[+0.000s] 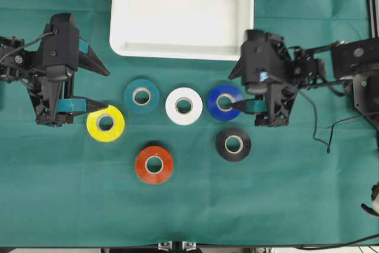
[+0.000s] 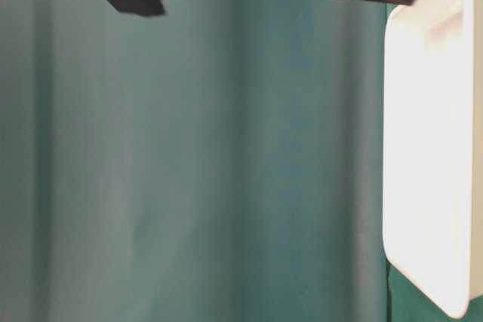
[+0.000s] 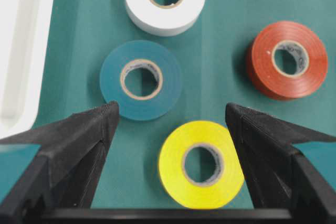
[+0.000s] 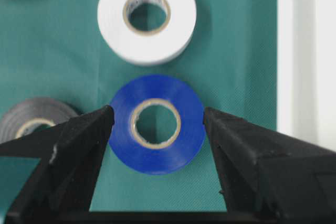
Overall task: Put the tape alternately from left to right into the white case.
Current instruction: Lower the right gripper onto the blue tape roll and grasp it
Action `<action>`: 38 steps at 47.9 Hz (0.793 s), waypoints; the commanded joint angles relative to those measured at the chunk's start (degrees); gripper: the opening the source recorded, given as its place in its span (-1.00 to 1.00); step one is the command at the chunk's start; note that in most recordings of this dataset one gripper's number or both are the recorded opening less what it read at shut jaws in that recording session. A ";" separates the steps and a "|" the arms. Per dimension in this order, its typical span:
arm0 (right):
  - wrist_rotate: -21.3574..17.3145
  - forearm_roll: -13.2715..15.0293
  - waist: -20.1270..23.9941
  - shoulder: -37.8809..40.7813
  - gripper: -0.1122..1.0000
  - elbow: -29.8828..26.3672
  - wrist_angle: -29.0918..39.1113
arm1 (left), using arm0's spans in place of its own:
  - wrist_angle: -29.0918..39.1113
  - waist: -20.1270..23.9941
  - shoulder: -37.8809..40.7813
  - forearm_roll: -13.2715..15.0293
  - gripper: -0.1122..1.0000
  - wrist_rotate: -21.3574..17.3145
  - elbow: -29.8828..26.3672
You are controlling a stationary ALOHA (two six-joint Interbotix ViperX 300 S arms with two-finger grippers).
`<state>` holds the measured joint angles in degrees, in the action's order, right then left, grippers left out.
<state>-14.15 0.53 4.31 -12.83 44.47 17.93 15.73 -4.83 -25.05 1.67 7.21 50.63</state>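
We see all six rolls of tape on the green worktop (image 1: pixel 59 205), none in the white case (image 1: pixel 121 28) beyond them. Blue roll (image 4: pixel 156 123) sits between the spread fingers of the right end effector (image 4: pixel 157 121), ungripped. Left end effector (image 3: pixel 170 116) released, raised near the yellow roll (image 3: pixel 201 163)

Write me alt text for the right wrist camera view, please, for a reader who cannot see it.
The right gripper is open, its black fingers on either side of the blue tape roll lying flat on the green cloth. Beyond it lies the white roll, with the black roll at left.
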 commanded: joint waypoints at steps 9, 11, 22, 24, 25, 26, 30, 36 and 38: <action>0.00 3.60 0.26 3.69 0.59 -3.52 4.31 | -0.18 -0.09 -0.44 0.09 0.70 0.00 -0.44; -0.09 4.57 0.26 4.13 0.59 -3.87 4.66 | -0.18 -0.09 -0.44 0.09 0.70 0.00 -0.35; 0.00 5.98 0.09 7.29 0.59 -5.27 4.83 | -0.18 -0.09 -0.35 0.09 0.70 0.09 0.00; 0.00 5.98 -0.09 7.82 0.59 -5.36 4.92 | -0.18 -0.09 -0.44 0.09 0.70 0.09 0.00; 0.00 5.98 -0.09 8.09 0.59 -5.36 4.92 | -0.26 -0.09 -0.35 0.09 0.70 0.09 0.00; 0.00 5.98 -0.09 8.35 0.59 -5.36 4.83 | -0.18 -0.09 -0.35 0.09 0.70 0.09 0.00; 0.00 5.98 -0.35 9.40 0.59 -5.45 4.66 | -0.26 0.00 -0.44 0.09 0.70 0.09 0.00; 0.00 5.98 -0.44 10.55 0.59 -5.71 4.57 | -0.26 -0.09 -0.44 0.18 0.70 0.09 0.00; 0.00 5.98 -0.62 10.99 0.59 -5.80 4.57 | -0.26 0.00 -0.44 0.09 0.70 0.09 0.00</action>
<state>-14.15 6.42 3.96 -1.85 40.08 22.94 15.82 -4.83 -25.05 1.67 7.29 51.24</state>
